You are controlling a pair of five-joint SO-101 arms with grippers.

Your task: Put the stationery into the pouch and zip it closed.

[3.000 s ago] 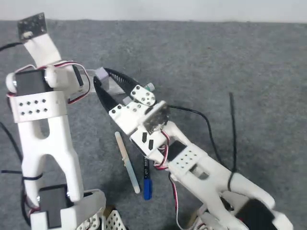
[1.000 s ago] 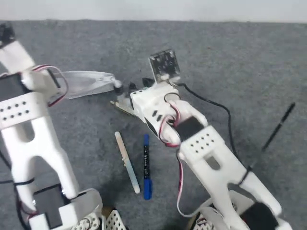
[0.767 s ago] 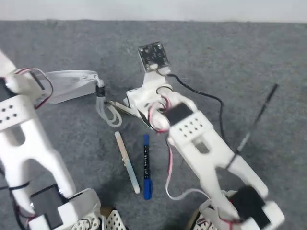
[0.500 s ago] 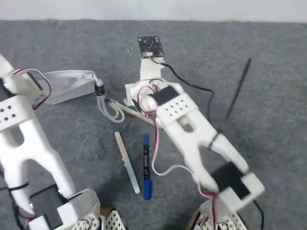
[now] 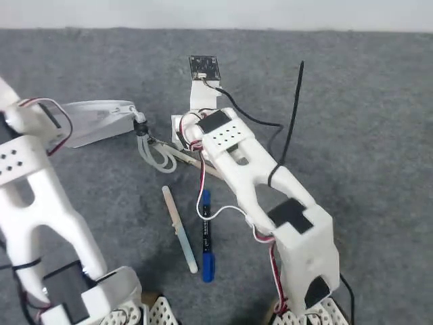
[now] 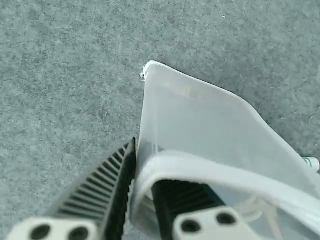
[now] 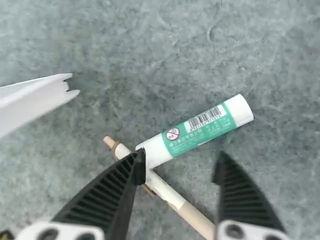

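- Left gripper [image 6: 144,167]: jaws pinching the rim of the translucent white plastic pouch [image 6: 200,115], one ribbed black jaw outside the wall and one inside.
- The pouch sits at 10 o'clock on the grey felt-covered bench [image 5: 379,101]. White cord loops [image 5: 152,154] hang from its 3 o'clock end. Three seconds ago it lay nearer the centre with the right arm's jaws at its mouth. It has since been drawn toward 9 o'clock and has not moved in the last half second.
- Right gripper [image 7: 180,164]: jaws spread and holding nothing, one on either side of the green-and-white glue stick [image 7: 195,130].
- The glue stick lies on the bench, apart from the pouch corner and outside the pouch. It rests across the beige pencil-like stick [image 7: 165,192], touching it.
- Right arm: over the last second it has swung a little and still slants up from 5 o'clock, with its wrist board now at 12 o'clock.
- Cream slim pen [image 5: 179,230]: on the bench at 6 o'clock, outside the pouch, position unchanged.
- Blue-capped black marker [image 5: 206,237]: just beside the pen on its 3 o'clock side, roughly parallel to it, position unchanged.
- Black cable [image 5: 294,101]: now sticks up toward 12 o'clock, where it leaned toward 2 o'clock a second ago.
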